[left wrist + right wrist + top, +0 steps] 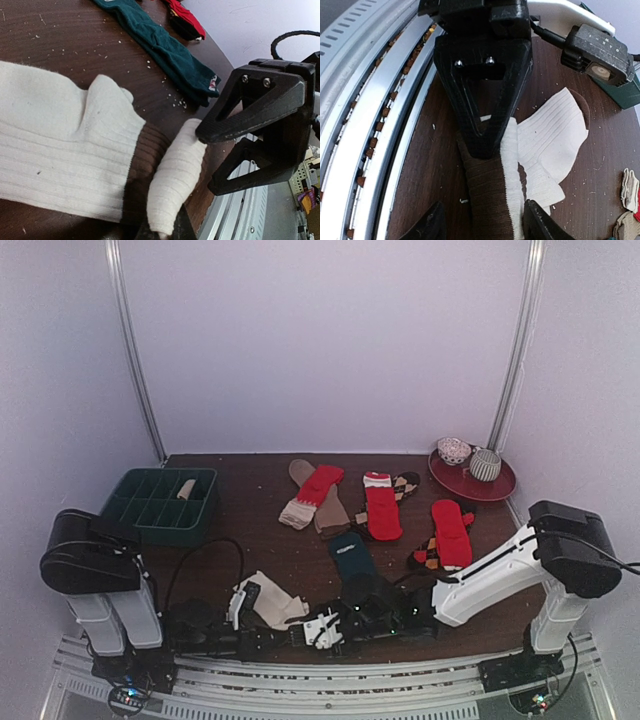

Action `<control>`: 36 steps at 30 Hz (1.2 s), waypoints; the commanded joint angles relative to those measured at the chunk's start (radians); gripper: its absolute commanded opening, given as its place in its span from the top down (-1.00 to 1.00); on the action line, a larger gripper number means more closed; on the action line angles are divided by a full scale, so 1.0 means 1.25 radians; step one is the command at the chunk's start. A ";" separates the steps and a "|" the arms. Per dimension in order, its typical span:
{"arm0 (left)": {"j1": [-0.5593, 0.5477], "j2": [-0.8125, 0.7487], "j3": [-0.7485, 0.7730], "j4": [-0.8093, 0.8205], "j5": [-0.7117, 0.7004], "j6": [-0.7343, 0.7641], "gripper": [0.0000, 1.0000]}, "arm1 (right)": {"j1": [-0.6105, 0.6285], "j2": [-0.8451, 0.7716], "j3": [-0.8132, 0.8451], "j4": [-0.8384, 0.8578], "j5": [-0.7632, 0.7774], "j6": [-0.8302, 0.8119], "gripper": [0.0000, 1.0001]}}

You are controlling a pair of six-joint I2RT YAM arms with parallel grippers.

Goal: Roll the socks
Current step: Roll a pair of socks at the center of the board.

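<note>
A cream sock (pixel 55 150) with a brown cuff (pixel 492 200) lies at the table's near edge (pixel 268 602). My left gripper (pixel 162 231) is shut on a folded cream strip of that sock; its black finger (pixel 480 95) shows from above in the right wrist view. My right gripper (pixel 482 225) stands open, its fingers (pixel 427 226) on either side of the brown cuff, and in the left wrist view its finger (pixel 255 120) is just right of the strip. A dark teal sock (pixel 352 555) lies flat behind them. Red socks (pixel 382 508) and beige and brown socks (pixel 312 502) lie farther back.
A dark green compartment tray (pixel 150 510) stands at the back left with a beige roll (pixel 186 488) in one cell. A red plate (pixel 495 488) with two bowls is at the back right. The metal rail (pixel 380 100) runs along the near edge beside both grippers.
</note>
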 commanded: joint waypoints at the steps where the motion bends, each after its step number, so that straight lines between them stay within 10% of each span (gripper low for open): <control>1: -0.012 0.070 -0.039 -0.313 0.080 -0.054 1.00 | 0.006 0.025 0.014 0.014 0.066 -0.054 -0.06; 19: -0.012 0.054 -0.039 -0.275 0.078 -0.013 1.00 | -0.034 0.124 0.096 -0.099 0.008 0.115 0.73; 30: -0.012 -0.314 0.104 -0.825 -0.162 0.174 -0.20 | -0.077 0.135 0.182 -0.341 -0.006 0.327 0.75; 33: -0.013 -0.390 0.158 -0.910 -0.217 0.203 -0.91 | -0.077 0.138 0.199 -0.409 0.025 0.375 0.75; 36: -0.013 -0.460 0.164 -0.951 -0.251 0.204 -0.97 | -0.073 0.128 0.188 -0.432 0.047 0.403 0.76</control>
